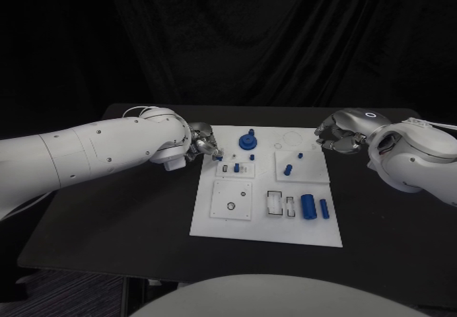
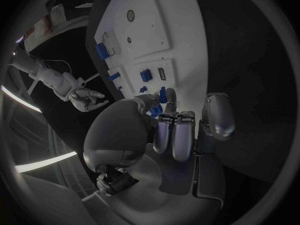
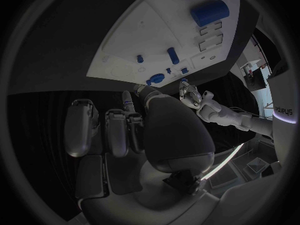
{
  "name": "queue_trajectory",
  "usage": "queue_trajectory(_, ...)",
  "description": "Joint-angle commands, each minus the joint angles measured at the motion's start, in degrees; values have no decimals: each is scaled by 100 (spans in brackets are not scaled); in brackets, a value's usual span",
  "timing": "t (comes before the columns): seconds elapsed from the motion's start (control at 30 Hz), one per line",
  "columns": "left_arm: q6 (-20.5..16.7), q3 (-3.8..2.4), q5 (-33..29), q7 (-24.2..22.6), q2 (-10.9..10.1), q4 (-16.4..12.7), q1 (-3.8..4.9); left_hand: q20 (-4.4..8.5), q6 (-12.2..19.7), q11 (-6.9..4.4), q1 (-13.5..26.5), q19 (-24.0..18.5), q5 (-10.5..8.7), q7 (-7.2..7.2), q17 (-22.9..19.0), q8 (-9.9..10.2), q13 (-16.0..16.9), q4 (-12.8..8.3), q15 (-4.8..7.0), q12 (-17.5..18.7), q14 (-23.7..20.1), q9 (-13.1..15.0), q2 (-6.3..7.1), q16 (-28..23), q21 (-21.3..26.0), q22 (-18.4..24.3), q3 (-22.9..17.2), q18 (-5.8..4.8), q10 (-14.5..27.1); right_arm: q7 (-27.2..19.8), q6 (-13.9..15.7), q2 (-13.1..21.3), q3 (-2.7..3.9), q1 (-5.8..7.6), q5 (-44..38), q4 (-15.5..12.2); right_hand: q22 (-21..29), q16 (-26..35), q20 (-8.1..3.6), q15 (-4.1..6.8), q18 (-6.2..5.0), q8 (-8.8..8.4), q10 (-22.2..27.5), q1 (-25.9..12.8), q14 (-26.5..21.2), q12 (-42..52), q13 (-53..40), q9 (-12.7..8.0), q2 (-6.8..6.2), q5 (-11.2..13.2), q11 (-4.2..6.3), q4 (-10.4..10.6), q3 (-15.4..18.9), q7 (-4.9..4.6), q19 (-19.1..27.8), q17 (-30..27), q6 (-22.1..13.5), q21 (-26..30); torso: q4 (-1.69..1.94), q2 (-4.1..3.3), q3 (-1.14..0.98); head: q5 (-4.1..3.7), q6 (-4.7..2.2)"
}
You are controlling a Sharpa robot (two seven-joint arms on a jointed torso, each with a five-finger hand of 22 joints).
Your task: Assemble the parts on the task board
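The white task board lies in the middle of the black table. On it stand a round blue part with a peg, some small blue pegs and a big blue cylinder. My left hand hovers at the board's far left edge and pinches a small blue part between thumb and fingertips, over the board's edge. My right hand hangs by the far right corner, fingers loosely bent and apart, with nothing in it. The right wrist view shows the board and the big cylinder beyond that hand.
A thin blue bar lies beside the big cylinder. Square white insets with small holes sit on the board's left half. Bare black table surrounds the board on both sides and in front.
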State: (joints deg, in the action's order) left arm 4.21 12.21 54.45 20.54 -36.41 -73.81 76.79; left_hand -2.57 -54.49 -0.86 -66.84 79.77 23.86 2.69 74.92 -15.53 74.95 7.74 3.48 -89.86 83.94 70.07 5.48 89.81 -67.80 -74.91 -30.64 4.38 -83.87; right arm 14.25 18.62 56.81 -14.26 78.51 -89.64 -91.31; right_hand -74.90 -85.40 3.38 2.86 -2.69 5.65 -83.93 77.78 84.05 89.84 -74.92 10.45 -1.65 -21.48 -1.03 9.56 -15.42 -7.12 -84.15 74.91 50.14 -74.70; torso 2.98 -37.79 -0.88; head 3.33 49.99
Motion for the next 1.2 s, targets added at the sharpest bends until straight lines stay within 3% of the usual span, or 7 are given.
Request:
queue_trajectory(0.03, -261, -5, -225, 63, -46, -133, -8, 17, -7, -41, 60, 19, -29, -8, 1508, -39, 1505, -245, 52, -14, 606, 7, -20, 19, 33, -724, -286, 79, -613, 98, 6, 10, 4, -13, -20, -7, -1033, 24, 35, -41, -81, -28, -607, -46, 472, 16, -1508, -5, 14, -18, -44, 16, -31, 0, 18, 1123, 34, 17, 2, 4, -1, 12, 1)
queue_trajectory(0.37, -332, -5, -236, 181, -112, -292, -29, 17, -3, -40, 103, 23, -33, -7, 1508, -47, 1505, -223, 52, -14, 606, 14, -34, 19, 30, -728, -283, 78, -613, 86, 23, 3, 4, -13, -20, 0, -1033, 24, 35, -41, -81, -28, -607, -46, 472, 16, -1508, -5, 14, -18, -44, 16, -31, 0, 18, 1123, 34, 17, 2, -2, 10, 12, 1)
queue_trajectory(0.87, -230, -5, -237, 367, -65, -305, -200, 17, -8, -40, 153, 26, -16, -6, 1508, -62, 1505, -190, 52, -14, 606, 25, -76, 19, 35, -731, -283, 78, -613, 85, 34, 1, 4, -13, -20, 4, -1034, 28, 36, -41, -80, -29, -607, -48, 471, 16, -1508, -7, 14, -18, -45, 14, -37, -1, 17, 1120, 35, 14, -16, -2, -6, 25, 1)
queue_trajectory(1.2, -246, -5, -236, 380, -54, -314, -251, 18, -3, -41, 173, 28, 29, -9, 1508, -69, 1505, -189, 52, -14, 606, 32, -83, 19, 35, -735, -281, 78, -613, 78, 15, -19, 4, -13, -20, 13, -1034, 26, 36, -42, -80, -28, -607, -51, 472, 16, -1508, -8, 12, -18, -47, 13, -41, -2, 17, 1122, 39, 16, -10, -2, 0, 42, 1)
